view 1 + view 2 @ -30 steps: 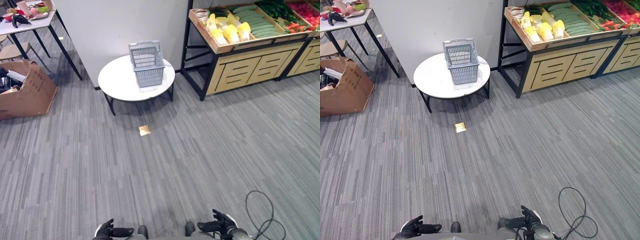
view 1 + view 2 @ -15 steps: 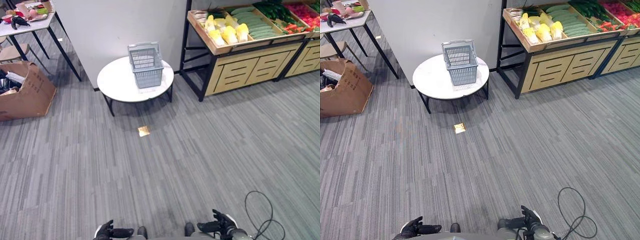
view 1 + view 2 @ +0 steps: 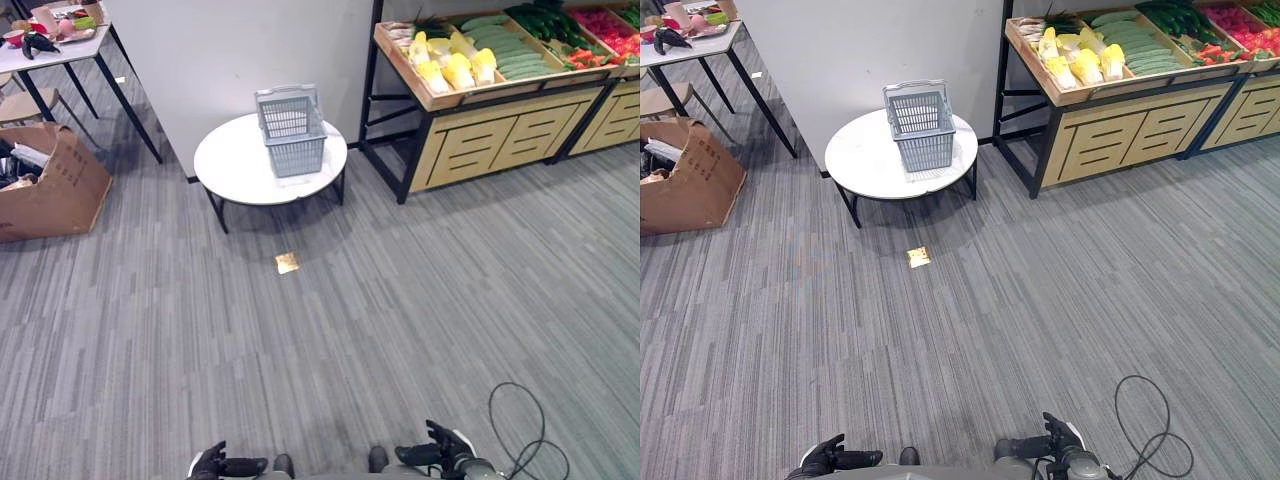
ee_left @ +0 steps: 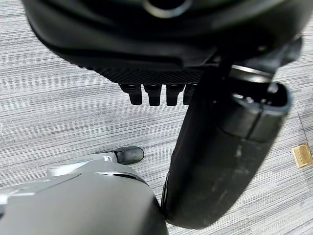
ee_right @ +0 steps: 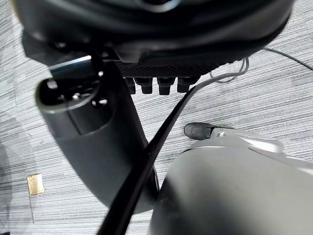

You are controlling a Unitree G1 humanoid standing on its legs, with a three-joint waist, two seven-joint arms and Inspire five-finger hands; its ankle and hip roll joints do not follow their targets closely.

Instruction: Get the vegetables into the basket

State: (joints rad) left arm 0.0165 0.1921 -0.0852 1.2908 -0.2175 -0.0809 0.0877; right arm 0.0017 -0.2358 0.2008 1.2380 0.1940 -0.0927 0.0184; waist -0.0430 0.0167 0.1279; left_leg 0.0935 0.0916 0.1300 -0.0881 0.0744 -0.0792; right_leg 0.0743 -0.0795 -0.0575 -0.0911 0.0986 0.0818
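Observation:
A grey plastic basket (image 3: pixel 292 128) stands upright on a round white table (image 3: pixel 235 165) far ahead of me. To its right, a wooden shelf (image 3: pixel 480 110) holds the vegetables: pale yellow cabbages (image 3: pixel 455 65), green cucumbers (image 3: pixel 512 48), darker green ones (image 3: pixel 545 15) and red ones (image 3: pixel 612 25). My left hand (image 3: pixel 215 462) and right hand (image 3: pixel 440 455) hang low at the near edge, far from the basket and shelf. Each wrist view shows relaxed fingers (image 4: pixel 151 93) (image 5: pixel 159 85) over carpet, holding nothing.
An open cardboard box (image 3: pixel 50 185) sits on the floor at the left. Behind it is a white desk (image 3: pixel 60 50) with assorted items. A white partition (image 3: pixel 240 50) rises behind the round table. A small yellowish tag (image 3: pixel 288 262) lies on the grey carpet.
The whole picture has shifted slightly, so the camera moved a little. The basket, vegetables and both hands stay as they were.

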